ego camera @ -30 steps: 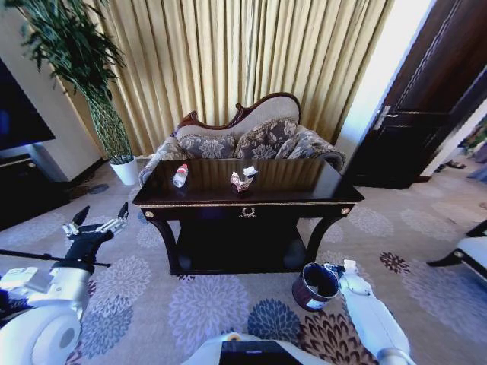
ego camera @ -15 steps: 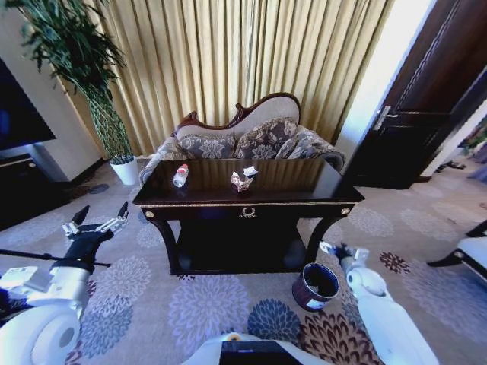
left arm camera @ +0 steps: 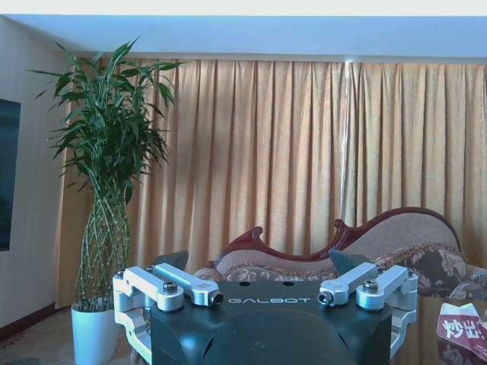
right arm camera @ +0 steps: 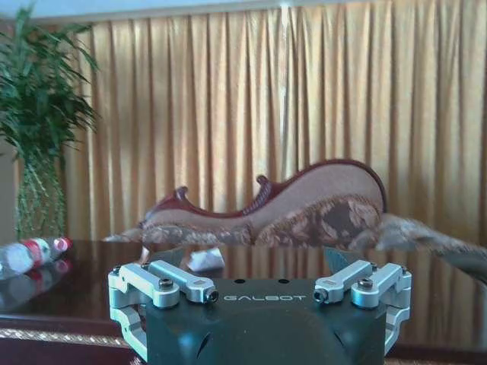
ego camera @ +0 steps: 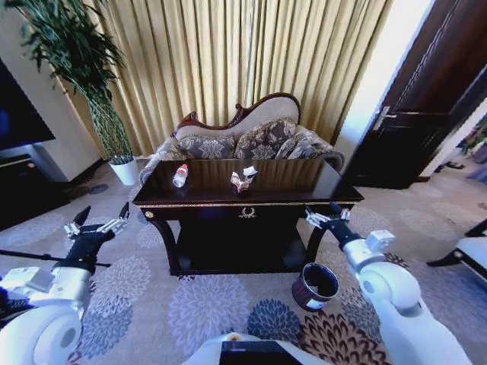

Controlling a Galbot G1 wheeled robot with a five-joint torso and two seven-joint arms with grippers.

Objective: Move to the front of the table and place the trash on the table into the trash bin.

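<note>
At the table [ego camera: 247, 199] front: bottle [ego camera: 180, 176] and wrapper [ego camera: 242, 179] lie on top, nothing binned. Trash bin [ego camera: 315, 285] by its right leg. Right gripper [ego camera: 326, 217] spread, level with that edge; left gripper [ego camera: 97, 223] spread, off its left end.

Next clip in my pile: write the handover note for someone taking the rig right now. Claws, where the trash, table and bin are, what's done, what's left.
Left claw: open, empty, held at the robot's left, short of the table's left front corner.
Right claw: open, empty, raised at the table's right front edge, above the trash bin.
Table: straight ahead, sofa behind it.
Trash: bottle lying on the tabletop's left part; crumpled wrapper near the middle, a white scrap just behind it.
Bin: on the carpet by the table's right front leg.
Done: robot faces the table.
Left: all trash is on the table; nothing gripped or binned yet.
</note>
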